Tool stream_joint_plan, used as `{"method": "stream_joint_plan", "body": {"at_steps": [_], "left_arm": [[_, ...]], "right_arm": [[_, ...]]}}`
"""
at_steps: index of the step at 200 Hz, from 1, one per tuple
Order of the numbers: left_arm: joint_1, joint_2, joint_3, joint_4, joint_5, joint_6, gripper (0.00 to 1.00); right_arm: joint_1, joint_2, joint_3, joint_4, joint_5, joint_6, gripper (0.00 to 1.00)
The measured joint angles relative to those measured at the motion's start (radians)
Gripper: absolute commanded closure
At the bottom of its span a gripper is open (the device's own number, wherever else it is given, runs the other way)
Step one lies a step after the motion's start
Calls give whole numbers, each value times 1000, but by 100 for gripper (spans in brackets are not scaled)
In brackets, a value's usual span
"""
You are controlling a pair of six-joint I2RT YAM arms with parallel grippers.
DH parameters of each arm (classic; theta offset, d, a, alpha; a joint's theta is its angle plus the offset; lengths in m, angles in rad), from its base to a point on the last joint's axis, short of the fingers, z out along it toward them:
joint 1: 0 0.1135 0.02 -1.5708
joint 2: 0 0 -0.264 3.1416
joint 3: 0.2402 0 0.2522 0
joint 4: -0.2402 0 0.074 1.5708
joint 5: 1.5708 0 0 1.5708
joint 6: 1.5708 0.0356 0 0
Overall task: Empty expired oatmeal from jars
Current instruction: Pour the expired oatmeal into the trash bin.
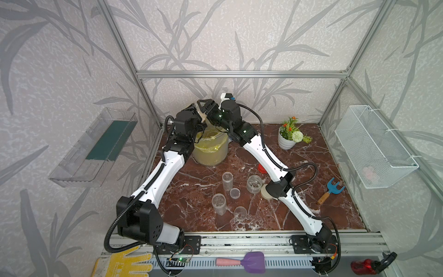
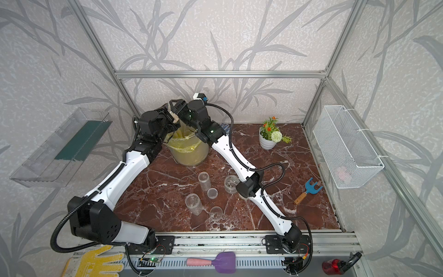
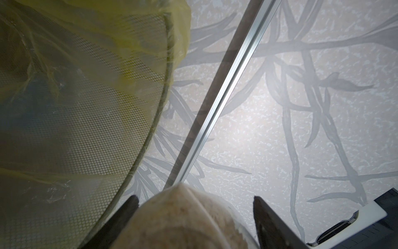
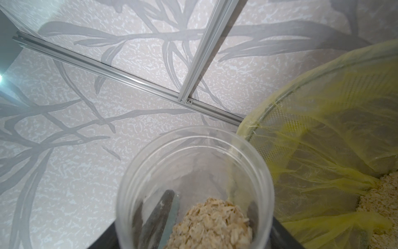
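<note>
The oatmeal (image 4: 211, 224) sits in a pile at the bottom end of a clear jar (image 4: 193, 163). The jar is up in the air, just beside the rim of the mesh bucket (image 1: 211, 156) with the yellow bag (image 4: 323, 151) in it. My right pincer (image 4: 207, 200) is clenched around the jar near its bottom, and I can see its dark fingers (image 4: 163, 204) through the clear wall. My left pincer (image 3: 195, 199) has a finger on each side of what looks like the same jar, but I cannot tell if it is squeezing or only close. I think the jar is light and hard, with a smooth round side that can slip and roll. So the best place to hold it is around the middle of its side, firm but not too hard. The oatmeal looks dry and loose, so I think it will slide out fast once the open mouth tips down. Some flakes lie in the bag already. Both my arms reach far to the back of the table (image 1: 191, 191), lifted high, with the wrists bent in so the two pincers meet over the bucket. Three other jars (image 1: 227, 181) stand open and look empty on the table, nearer the front than the bucket.
</note>
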Motion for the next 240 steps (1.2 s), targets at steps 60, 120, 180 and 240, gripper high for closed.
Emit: {"method": "stream_joint_plan", "body": {"at_steps": [60,120,180,240], "left_arm": [[7,2,-5,17,9,-2,97],[29,26,-8,19,48,19,100],[64,50,9,-13,87,89,100],[101,69,119,-109,185,226,100]], "right_arm": [[0,0,0,-2,8,-13,33],[0,-1,10,-90,23,-100,10],[-11,-39,10,-254,48,-205,3],[-76,-161,10,-442,88,-346,3]]}}
